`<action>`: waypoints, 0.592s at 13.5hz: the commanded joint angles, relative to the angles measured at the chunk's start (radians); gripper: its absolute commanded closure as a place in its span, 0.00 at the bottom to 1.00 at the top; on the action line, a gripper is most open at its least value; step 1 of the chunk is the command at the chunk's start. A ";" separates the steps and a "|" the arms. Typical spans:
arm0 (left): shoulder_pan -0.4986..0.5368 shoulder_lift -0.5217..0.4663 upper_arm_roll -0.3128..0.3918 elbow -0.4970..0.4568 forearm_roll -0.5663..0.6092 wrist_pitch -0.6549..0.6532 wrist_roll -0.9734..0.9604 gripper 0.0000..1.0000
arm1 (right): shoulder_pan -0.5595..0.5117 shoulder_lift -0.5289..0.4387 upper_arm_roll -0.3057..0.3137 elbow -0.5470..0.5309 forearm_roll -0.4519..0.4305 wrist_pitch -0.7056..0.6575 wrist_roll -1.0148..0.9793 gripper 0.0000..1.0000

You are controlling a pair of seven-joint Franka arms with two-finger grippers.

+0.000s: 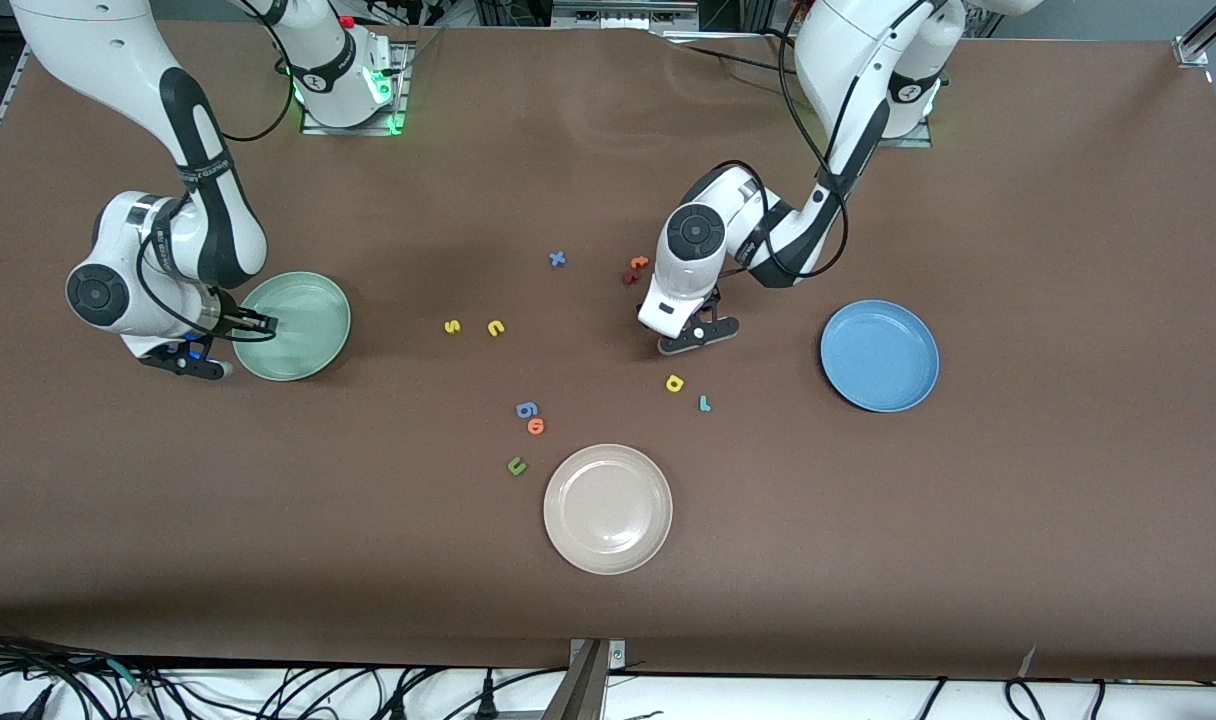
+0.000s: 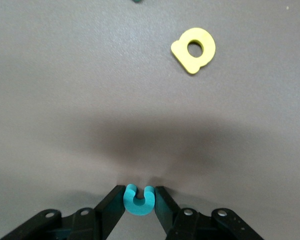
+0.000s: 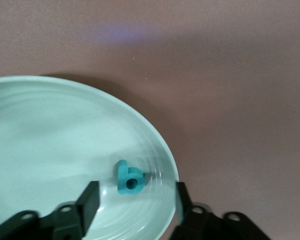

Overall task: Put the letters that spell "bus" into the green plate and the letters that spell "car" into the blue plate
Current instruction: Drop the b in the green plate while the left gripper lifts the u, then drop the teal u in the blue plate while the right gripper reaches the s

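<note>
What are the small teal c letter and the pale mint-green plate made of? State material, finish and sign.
Small teal c letter: seemingly foam, matte; thick, soft-edged cutout.
Pale mint-green plate: probably glazed ceramic or hard plastic, glossy; soft reflections, faint concentric rings.

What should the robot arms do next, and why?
Probably the left gripper, shut on the teal c, should lift it toward the blue plate, which holds no letters. The right gripper hangs open over the green plate, where the teal b lies.
</note>
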 commanded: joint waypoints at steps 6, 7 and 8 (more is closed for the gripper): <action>0.033 0.006 0.005 0.082 0.024 -0.137 -0.003 0.74 | 0.014 -0.143 0.128 0.040 0.030 -0.146 0.223 0.01; 0.034 0.005 0.005 0.084 0.024 -0.138 0.000 0.74 | 0.014 -0.154 0.165 0.045 0.030 -0.154 0.291 0.01; 0.043 0.003 0.003 0.087 0.023 -0.146 0.014 0.74 | 0.014 -0.161 0.208 0.047 0.030 -0.154 0.356 0.01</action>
